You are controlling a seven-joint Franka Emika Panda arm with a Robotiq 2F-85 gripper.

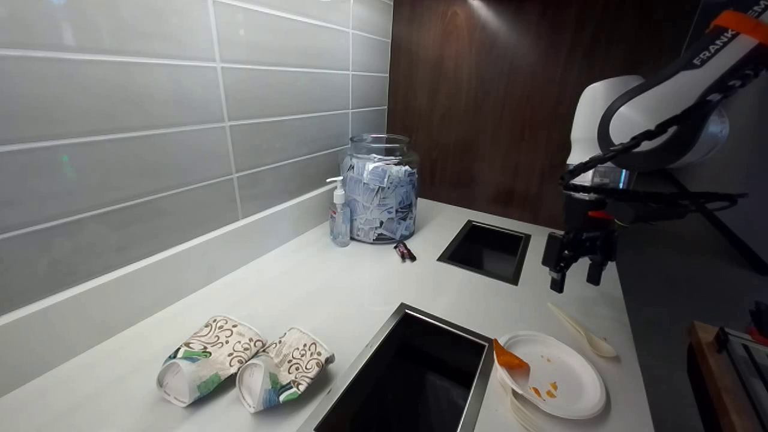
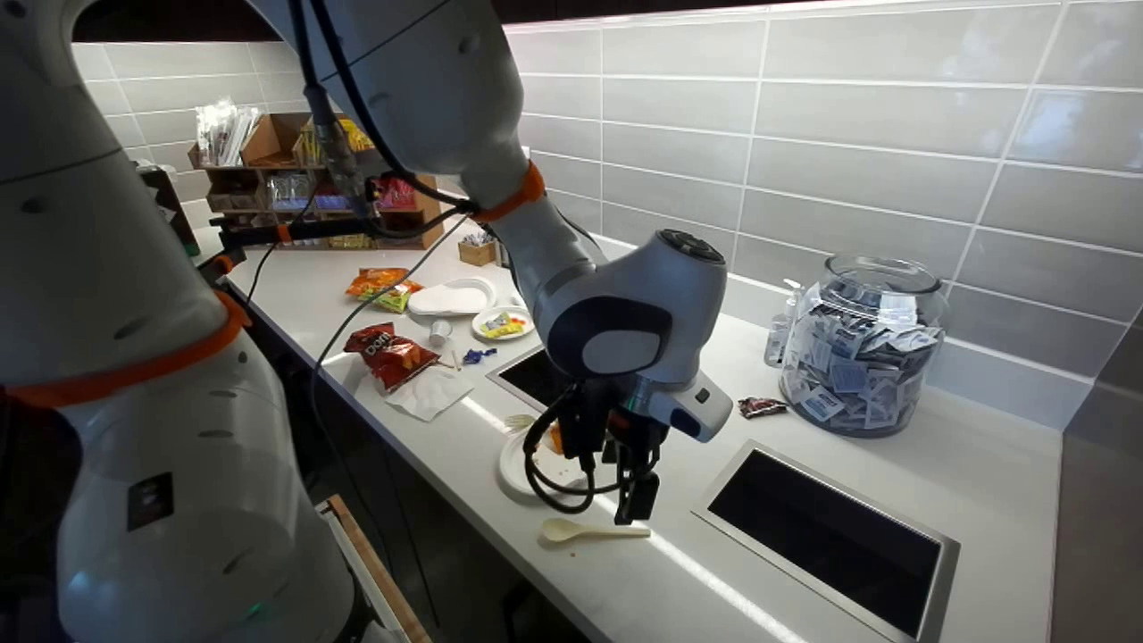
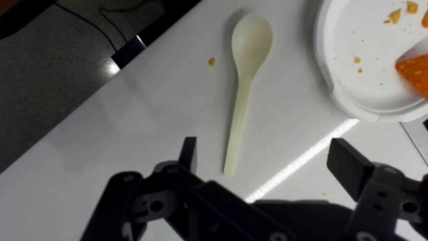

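White desk [image 1: 312,282] is running along a gray tiled wall [image 1: 120,96], and a dark wood panel [image 1: 480,90] is closing off its far end in that exterior view. Over the desk the gripper [image 3: 264,150] is hanging with its jaws spread wide, and it is holding nothing. Below it, a pale spoon [image 3: 244,90] is lying flat on the desk, apart from the fingertips; in the wrist view the handle end is showing between the 2 fingertips, and the bowl is pointing away from the gripper. An orange crumb [image 3: 211,61] is resting beside the bowl.

Near the spoon, a white plate [image 3: 322,43] is carrying an orange chip [image 3: 418,72] and scattered bits. A black inset [image 1: 414,366] in a metal frame is sitting just beside the plate; a similar inset, number 2 [image 1: 489,252], is sitting farther along the desk. Past it, a wrapped candy [image 1: 405,252] is lying near a wide glass jar [image 1: 384,198] of small packets, with a pump bottle [image 1: 340,222] standing close by the jar.

Farther off, 2 crumpled paper cups [image 1: 210,360] are lying on their sides. In an exterior view, a red chip bag [image 2: 390,354] is lying by a white napkin [image 2: 430,395], an orange bag [image 2: 379,284] is lying beyond, and a wooden rack [image 2: 275,138] is standing behind them.
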